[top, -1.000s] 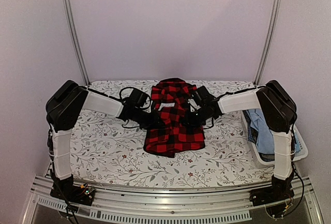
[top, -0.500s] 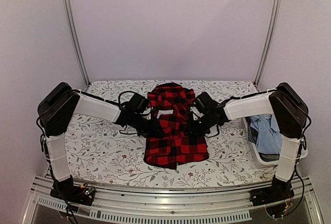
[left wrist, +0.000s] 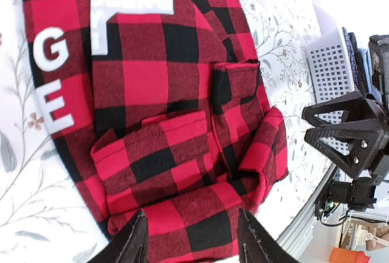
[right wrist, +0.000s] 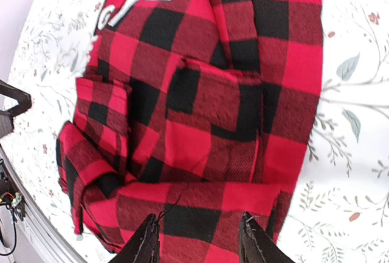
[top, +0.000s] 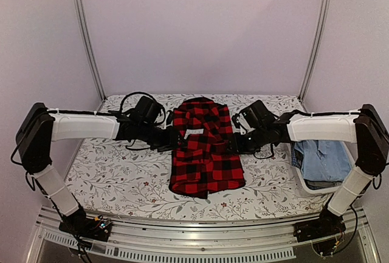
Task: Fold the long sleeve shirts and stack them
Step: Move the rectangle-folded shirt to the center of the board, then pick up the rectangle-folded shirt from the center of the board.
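The left gripper (left wrist: 191, 214) hovers at the left edge of the shirt, its jaws apart and nothing pinched between them; the red-and-black check shirt (top: 205, 153) lies in the middle of the table (top: 115, 172), drawn into a narrow bundle with its sleeves and hem turned in and white letters (left wrist: 51, 47) showing along one side; the right gripper (right wrist: 199, 216) sits at the opposite edge, likewise released, with cloth under its fingers but not in them; well to the right stands a white basket (top: 304, 181) holding a blue garment (top: 325, 157). The step in hand looks like the letting-go at the end of a fold; the bundle seems folded, if a little lumpy. The next move calls for both arms to lift straight off so no finger drags a flap loose; then, probably, both arms go to the near corners of the shirt to fold it further.
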`<state>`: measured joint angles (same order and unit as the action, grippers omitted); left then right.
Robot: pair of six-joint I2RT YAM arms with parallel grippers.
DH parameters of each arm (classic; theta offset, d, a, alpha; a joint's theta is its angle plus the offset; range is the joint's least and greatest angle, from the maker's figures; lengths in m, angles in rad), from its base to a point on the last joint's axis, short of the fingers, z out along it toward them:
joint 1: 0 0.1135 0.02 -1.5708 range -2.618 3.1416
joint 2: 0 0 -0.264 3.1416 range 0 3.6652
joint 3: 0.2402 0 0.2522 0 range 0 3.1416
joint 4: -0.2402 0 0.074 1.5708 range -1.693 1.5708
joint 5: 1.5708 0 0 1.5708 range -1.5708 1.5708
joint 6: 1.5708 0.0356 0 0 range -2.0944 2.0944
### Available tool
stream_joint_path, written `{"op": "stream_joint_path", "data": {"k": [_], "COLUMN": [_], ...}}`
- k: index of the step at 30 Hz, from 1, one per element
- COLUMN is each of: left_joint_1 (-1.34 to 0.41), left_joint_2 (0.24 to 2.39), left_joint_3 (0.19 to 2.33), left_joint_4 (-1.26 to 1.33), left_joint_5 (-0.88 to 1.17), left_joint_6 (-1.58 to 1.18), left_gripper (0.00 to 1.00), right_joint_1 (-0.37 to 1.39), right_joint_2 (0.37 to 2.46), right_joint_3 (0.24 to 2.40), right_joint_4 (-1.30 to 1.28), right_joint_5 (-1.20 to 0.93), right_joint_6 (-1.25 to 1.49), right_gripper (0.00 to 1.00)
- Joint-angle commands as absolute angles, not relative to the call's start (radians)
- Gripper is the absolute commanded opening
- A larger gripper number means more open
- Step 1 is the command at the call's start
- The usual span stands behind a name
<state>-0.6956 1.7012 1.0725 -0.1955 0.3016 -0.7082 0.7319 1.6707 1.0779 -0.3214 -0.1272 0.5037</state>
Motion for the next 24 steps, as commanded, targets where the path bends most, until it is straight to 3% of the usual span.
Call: {"op": "stream_joint_path", "data": {"k": [1, 10, 24], "left_joint_1": [-0.708, -0.751, -0.81], "left_joint_2": [1.613, 1.452, 1.546], "left_joint_3": [0.943, 0.72, 0.647], "left_joint_4": [-0.244, -0.232, -0.085], "left_joint_5": [0.302, 0.328, 0.375], "left_joint_6": [-0.726, -0.807, -0.855], "left_gripper": [0.5, 0.5, 0.49], "right_joint_1": [0.73, 0.733, 0.735], "right_joint_2": [1.587, 1.474, 1.521], "right_joint_3": [0.959, 0.774, 0.689], "right_joint_4": [-0.335, -0.298, -0.18], "right_joint_5": [-0.144, -0.227, -0.307], "right_joint_6": [0.501, 0.548, 0.588], "right_gripper": [0.43, 0.43, 0.43]}}
